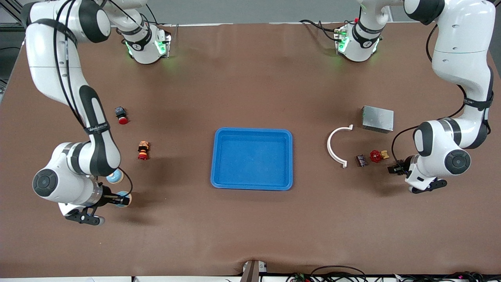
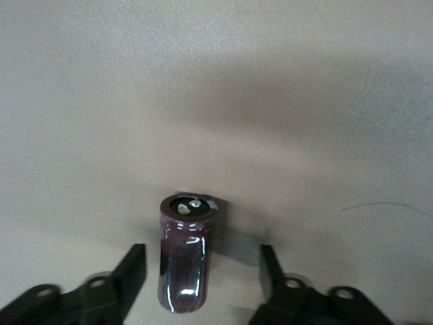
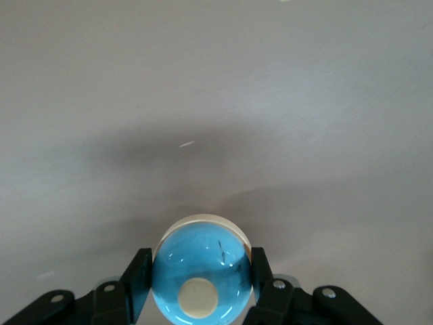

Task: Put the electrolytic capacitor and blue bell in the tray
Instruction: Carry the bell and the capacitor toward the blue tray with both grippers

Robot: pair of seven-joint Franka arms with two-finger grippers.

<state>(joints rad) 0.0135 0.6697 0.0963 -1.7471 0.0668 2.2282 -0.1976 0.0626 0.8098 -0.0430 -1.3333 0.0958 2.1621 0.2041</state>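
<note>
Right gripper (image 3: 199, 284) fingers clamp the blue bell (image 3: 200, 274) for carrying; left gripper (image 2: 203, 271) fingers spread, straddling the electrolytic capacitor (image 2: 186, 254) lying on its side on the counter (image 1: 250, 227); tray (image 1: 252, 187) empty.

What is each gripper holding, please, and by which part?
The right gripper clasps the blue bell across its round sides. The left gripper holds nothing: its open fingers straddle the capacitor without touching.

Both wrist views crop their black two-finger grippers at the lower edge. Near the table's left-arm end, the small dark purple part (image 1: 361, 160) and red faceted piece (image 1: 375, 156) — too small to identify.
</note>
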